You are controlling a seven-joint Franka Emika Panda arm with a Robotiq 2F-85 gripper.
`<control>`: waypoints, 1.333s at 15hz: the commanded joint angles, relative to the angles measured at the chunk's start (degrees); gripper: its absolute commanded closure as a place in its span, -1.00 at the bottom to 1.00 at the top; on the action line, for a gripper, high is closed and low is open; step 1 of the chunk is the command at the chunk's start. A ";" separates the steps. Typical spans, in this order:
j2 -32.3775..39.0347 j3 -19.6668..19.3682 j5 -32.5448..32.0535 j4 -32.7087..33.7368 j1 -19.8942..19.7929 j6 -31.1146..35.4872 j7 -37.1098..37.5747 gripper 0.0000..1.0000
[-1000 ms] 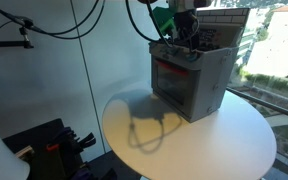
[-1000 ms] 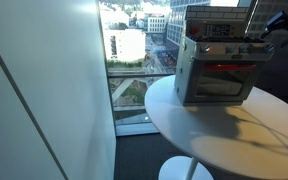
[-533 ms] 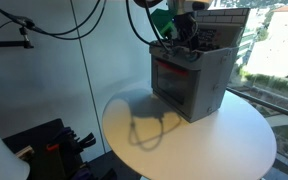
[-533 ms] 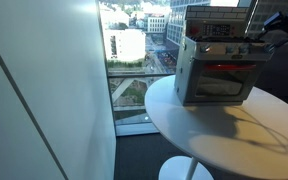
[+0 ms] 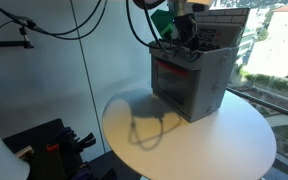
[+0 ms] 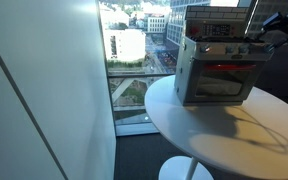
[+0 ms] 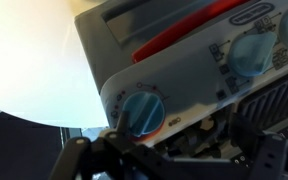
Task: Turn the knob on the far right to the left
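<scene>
"Knob (image 7: 142, 112), the blue one lower left in the wrist view: how will it handle?"

"It looks like small, rigid plastic that's light to turn, I'd judge. Pinch the rim on opposite sides, centred. A second blue knob (image 7: 252, 50) sits to its right. Both are on the toy oven (image 6: 216, 72), which stands by the far edge of the tabletop (image 6: 214, 135) and looks light enough to skid."

"Is the claw (image 6: 256, 40) clenched on it?"

"No, it's open. In the wrist view it's a dark blur just below the dial. Only that view shows the dial faces up close, and only the exterior views show where the oven stands."
</scene>
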 commanded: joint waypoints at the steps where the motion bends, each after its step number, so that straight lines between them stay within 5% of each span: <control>1: 1.24 1.21 1.71 1.93 -0.90 0.75 -0.82 -1.00; 11: 1.93 1.73 2.86 2.15 -1.11 2.35 -0.89 -0.99; 13: 1.99 1.74 2.87 2.15 -1.17 2.51 -0.81 -0.48; 20: 1.71 1.68 2.77 1.44 -2.23 2.74 -0.69 0.58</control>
